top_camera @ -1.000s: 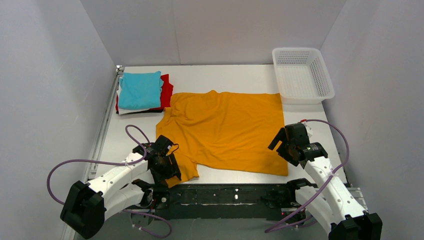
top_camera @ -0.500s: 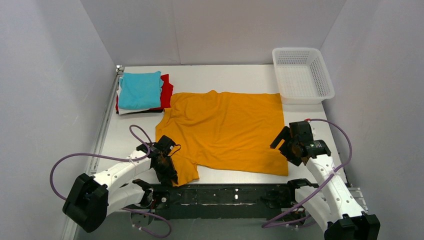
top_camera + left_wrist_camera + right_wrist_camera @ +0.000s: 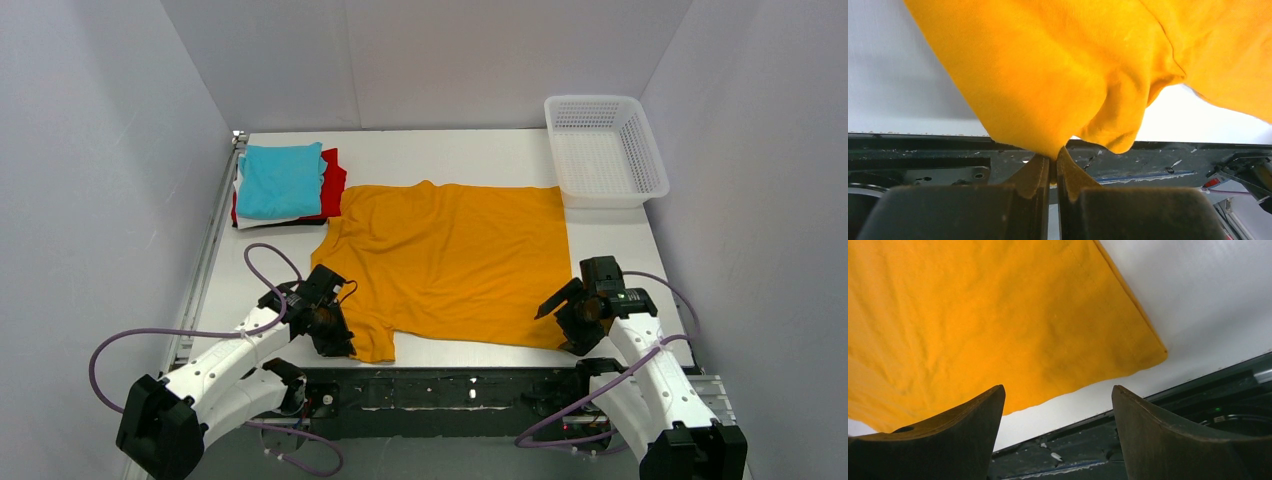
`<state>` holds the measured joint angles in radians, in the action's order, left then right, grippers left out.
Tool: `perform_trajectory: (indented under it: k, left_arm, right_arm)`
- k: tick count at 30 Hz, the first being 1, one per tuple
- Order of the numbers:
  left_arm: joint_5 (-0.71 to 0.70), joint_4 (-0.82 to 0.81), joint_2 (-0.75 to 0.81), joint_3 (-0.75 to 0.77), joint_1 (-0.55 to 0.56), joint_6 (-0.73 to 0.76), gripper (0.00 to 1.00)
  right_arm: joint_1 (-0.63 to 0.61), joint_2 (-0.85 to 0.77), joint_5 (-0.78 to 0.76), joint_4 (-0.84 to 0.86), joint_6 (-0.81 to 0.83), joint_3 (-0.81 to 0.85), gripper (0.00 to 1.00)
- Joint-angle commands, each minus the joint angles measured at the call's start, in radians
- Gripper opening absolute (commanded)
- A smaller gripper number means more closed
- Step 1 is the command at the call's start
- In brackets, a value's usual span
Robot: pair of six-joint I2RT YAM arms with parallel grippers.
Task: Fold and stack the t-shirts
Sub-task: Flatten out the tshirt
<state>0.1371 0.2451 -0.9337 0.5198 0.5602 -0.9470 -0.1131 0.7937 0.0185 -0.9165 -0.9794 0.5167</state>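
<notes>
A large mustard-orange t-shirt (image 3: pixel 450 260) lies spread flat in the middle of the table. My left gripper (image 3: pixel 338 340) is at its near-left sleeve, shut on a pinch of the orange cloth (image 3: pixel 1048 75), which bunches up from between the fingertips of the left gripper (image 3: pixel 1053 156). My right gripper (image 3: pixel 563 322) hovers open over the near-right hem corner. In the right wrist view the hem corner (image 3: pixel 1148 347) lies just beyond the right gripper (image 3: pixel 1058 388), with nothing between the fingers. Folded t-shirts are stacked at the back left, a turquoise one (image 3: pixel 282 178) on top of a red one (image 3: pixel 335 182).
A white mesh basket (image 3: pixel 655 165) stands at the back right corner. The black mounting rail (image 3: pixel 450 390) runs along the table's near edge, right under both grippers. White walls close in the table on three sides.
My left gripper has shut on the orange sleeve and drawn it slightly. The right arm has moved nearer and lower, to the shirt's near-right corner, its jaws narrowing a little.
</notes>
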Motion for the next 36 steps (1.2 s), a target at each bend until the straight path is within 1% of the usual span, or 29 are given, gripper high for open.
perform_trajectory:
  k: [1, 6, 9, 15, 22, 23, 24, 26, 28, 32, 34, 36]
  left_arm:
    - [-0.017, 0.135, 0.033, 0.016, 0.000, -0.024, 0.00]
    - [-0.013, 0.142, 0.044, 0.025, 0.000, -0.031, 0.00]
    - [-0.009, 0.144, 0.044, 0.024, 0.000, -0.037, 0.00]
    - [-0.033, 0.151, 0.054, 0.025, 0.000, -0.036, 0.00]
    - [-0.061, 0.175, 0.060, 0.032, 0.000, -0.039, 0.00]
    - [-0.067, 0.180, 0.063, 0.034, 0.000, -0.039, 0.00]
    - [-0.069, 0.182, 0.066, 0.035, 0.000, -0.038, 0.00]
    - [-0.072, 0.183, 0.069, 0.033, 0.000, -0.041, 0.00]
    - [-0.074, 0.186, 0.067, 0.035, 0.000, -0.041, 0.00]
    - [-0.086, 0.195, 0.063, 0.044, 0.000, -0.041, 0.00]
    - [-0.101, 0.204, 0.070, 0.055, 0.000, -0.035, 0.00]
    - [-0.117, 0.210, 0.083, 0.079, 0.000, -0.010, 0.00]
  right_arm:
    - [0.003, 0.019, 0.039, 0.031, -0.123, -0.054, 0.83]
    - [0.003, 0.084, 0.048, 0.030, -0.148, -0.058, 0.81]
    - [0.003, 0.111, 0.015, 0.082, -0.175, -0.086, 0.79]
    - [0.003, 0.178, -0.188, 0.084, -0.164, -0.039, 0.76]
    - [0.011, 0.242, -0.325, 0.087, -0.122, -0.007, 0.67]
    - [0.016, 0.242, -0.332, 0.092, -0.113, -0.006, 0.65]
    - [0.020, 0.240, -0.332, 0.103, -0.099, -0.009, 0.60]
    - [0.024, 0.230, -0.322, 0.135, -0.077, -0.016, 0.45]
    - [0.027, 0.220, -0.281, 0.180, -0.048, -0.029, 0.38]
    - [0.028, 0.208, -0.255, 0.213, -0.015, -0.044, 0.18]
    - [0.027, 0.191, -0.244, 0.216, 0.002, -0.040, 0.02]
    - [0.028, 0.159, -0.235, 0.217, 0.037, -0.018, 0.01]
